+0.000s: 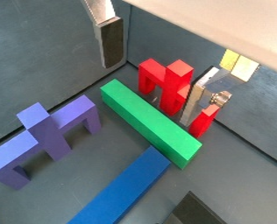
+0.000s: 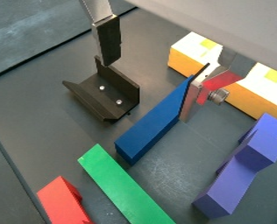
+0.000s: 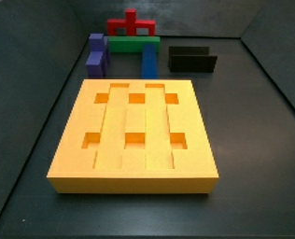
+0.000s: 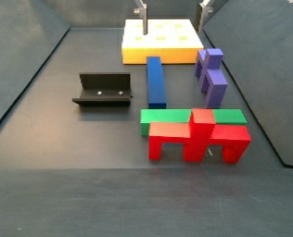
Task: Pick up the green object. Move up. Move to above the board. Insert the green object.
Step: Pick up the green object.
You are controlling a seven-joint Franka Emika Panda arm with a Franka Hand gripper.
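Note:
The green object (image 1: 152, 122) is a long bright green block lying flat on the floor. It lies between the red block and the blue bar, and shows in both side views (image 3: 135, 43) (image 4: 174, 117) and in a wrist view (image 2: 124, 188). The board (image 3: 135, 131) is a big yellow-orange slab with six square holes, also seen in a side view (image 4: 161, 42). My gripper (image 4: 174, 11) is open and empty. It hangs high over the pieces, near the green object. It shows in both wrist views (image 1: 155, 87) (image 2: 151, 86).
A red cross-topped block (image 4: 197, 134) stands against the green object. A blue bar (image 4: 156, 80) and a purple block (image 4: 212, 72) lie between it and the board. The black fixture (image 4: 102, 91) stands beside the blue bar. Dark walls enclose the floor.

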